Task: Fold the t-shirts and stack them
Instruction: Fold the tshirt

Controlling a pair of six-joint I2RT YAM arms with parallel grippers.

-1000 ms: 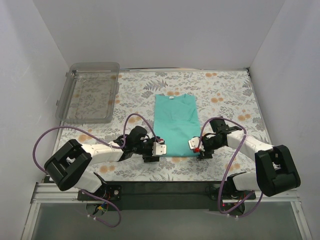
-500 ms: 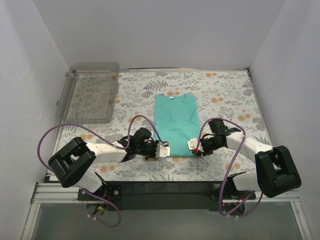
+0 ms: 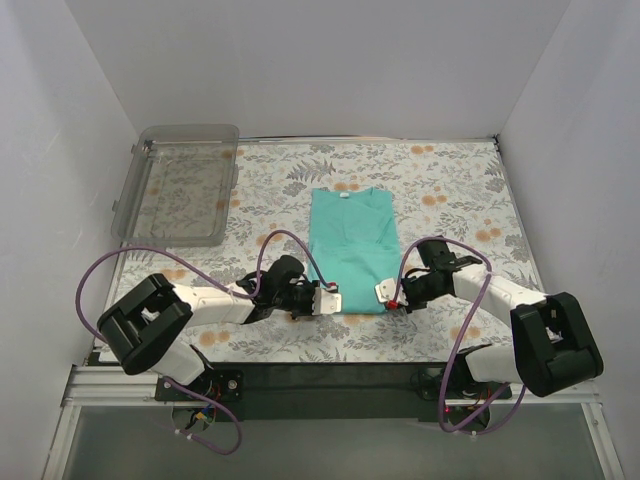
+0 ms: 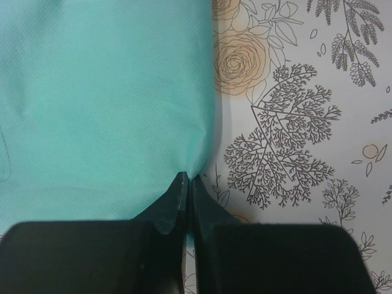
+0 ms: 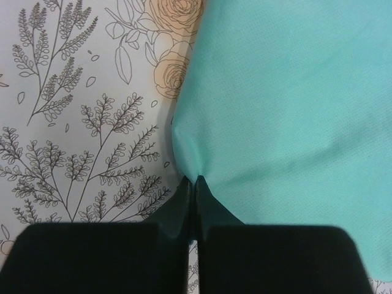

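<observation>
White walls [image 3: 300, 70] closed in the bench [image 3: 455, 190] on three sides, and flowered cloth lay open on both flanks of the work. Nearest us, the left arm [image 3: 215, 300] and the right arm [image 3: 490, 288] reached inward from their bases at the near edge. Their jaws met the near hem of the t-shirt [image 3: 350, 245], one pair at each corner. The shirt lay flat as a long rectangle in the middle of the bench, neck toward the far wall, with bare bench round its edges. At the far left stood a clear tray [image 3: 178, 185], well apart from the shirt.

From above we could not judge the grip; the wrist views settled it. The left jaws were clenched on the teal corner, with printed bench to its right. The right jaws pinched their corner likewise, bench to the left, and the cloth puckered a little just above the tips.

A second before, both pairs of jaws had stood parted at those corners. They had since closed, and the left arm had shifted its pose. The shirt had not visibly moved.
</observation>
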